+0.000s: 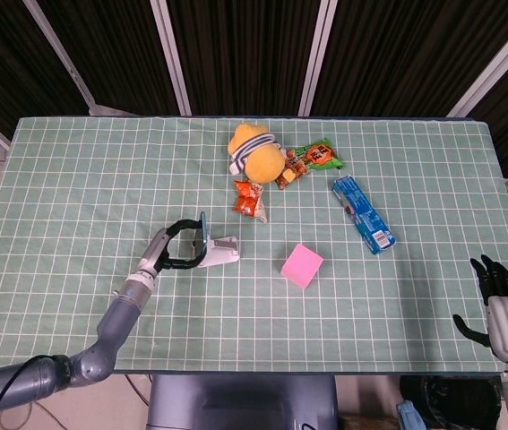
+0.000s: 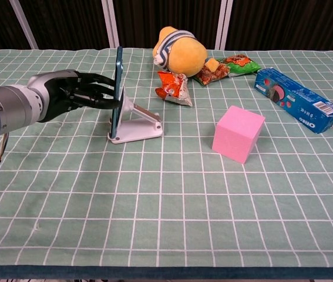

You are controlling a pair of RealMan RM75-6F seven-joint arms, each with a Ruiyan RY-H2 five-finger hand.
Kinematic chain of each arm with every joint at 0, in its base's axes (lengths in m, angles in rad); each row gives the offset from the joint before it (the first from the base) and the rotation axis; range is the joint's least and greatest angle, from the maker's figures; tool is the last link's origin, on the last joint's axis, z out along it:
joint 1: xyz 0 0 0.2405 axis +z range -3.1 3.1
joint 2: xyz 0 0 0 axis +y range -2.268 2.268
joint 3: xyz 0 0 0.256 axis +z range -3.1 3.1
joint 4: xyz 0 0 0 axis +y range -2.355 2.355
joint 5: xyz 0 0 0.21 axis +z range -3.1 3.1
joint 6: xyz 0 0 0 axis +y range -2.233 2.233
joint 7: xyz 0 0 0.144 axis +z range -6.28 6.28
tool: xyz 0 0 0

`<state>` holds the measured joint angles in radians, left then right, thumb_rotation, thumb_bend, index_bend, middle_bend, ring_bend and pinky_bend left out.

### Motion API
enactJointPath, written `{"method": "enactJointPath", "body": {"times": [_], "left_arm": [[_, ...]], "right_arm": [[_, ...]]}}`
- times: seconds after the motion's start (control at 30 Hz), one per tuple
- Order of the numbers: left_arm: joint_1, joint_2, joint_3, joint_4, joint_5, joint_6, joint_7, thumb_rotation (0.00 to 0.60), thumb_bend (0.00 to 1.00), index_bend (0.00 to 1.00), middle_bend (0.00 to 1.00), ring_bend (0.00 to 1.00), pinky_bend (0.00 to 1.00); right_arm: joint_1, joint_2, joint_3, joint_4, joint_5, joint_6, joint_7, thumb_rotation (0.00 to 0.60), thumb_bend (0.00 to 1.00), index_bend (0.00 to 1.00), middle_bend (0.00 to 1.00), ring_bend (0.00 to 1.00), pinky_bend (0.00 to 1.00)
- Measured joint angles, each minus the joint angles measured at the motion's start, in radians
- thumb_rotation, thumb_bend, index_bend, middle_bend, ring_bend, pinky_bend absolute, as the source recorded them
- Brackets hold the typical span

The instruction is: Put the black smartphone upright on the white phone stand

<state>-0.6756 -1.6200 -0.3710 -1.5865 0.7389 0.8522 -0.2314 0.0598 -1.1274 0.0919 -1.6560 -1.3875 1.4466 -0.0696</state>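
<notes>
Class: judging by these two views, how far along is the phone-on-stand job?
Done: the black smartphone stands upright against the white phone stand. In hand: the left hand has fingertips on the phone. Left: letting go. The right hand waits open off the table.

The left arm stretches forward low over the tabletop (image 2: 166,223), its hand (image 2: 66,94) turned sideways with dark fingers (image 2: 98,91) extended and grasping a thin upright slab at their tips. The right hand (image 1: 503,309) hangs at the near right edge, fingers spread, holding nothing.
</notes>
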Motion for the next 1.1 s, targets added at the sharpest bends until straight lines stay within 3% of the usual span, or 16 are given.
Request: {"method": "enactJointPath", "body": {"times": [0.23, 0.6, 0.87, 1.1], "left_arm": [[-0.003, 0.009, 0.009, -0.003, -0.006, -0.013, 0.013, 0.6, 0.29, 0.12, 0.08, 0.0, 0.0], [0.0, 0.029, 0.019, -0.02, 0.006, -0.023, 0.017, 0.6, 0.29, 0.08, 0.04, 0.0, 0.0], [0.018, 0.059, 0.029, -0.048, 0.033, -0.018, 0.011, 0.6, 0.23, 0.0, 0.0, 0.0, 0.0], [0.043, 0.111, 0.04, -0.092, 0.055, -0.015, 0.003, 0.6, 0.16, 0.0, 0.0, 0.0, 0.0]], "right_arm": [[0.0, 0.0, 0.0, 0.001, -0.001, 0.0, 0.002, 0.6, 0.34, 0.0, 0.0, 0.0, 0.12], [-0.001, 0.0, 0.0, 0.001, -0.001, 0.001, 0.001, 0.6, 0.34, 0.0, 0.0, 0.0, 0.12], [-0.001, -0.001, 0.0, 0.002, -0.002, 0.002, 0.0, 0.6, 0.34, 0.0, 0.0, 0.0, 0.12], [-0.002, -0.001, -0.001, 0.001, -0.002, 0.004, -0.002, 0.6, 0.34, 0.0, 0.0, 0.0, 0.12]]}}
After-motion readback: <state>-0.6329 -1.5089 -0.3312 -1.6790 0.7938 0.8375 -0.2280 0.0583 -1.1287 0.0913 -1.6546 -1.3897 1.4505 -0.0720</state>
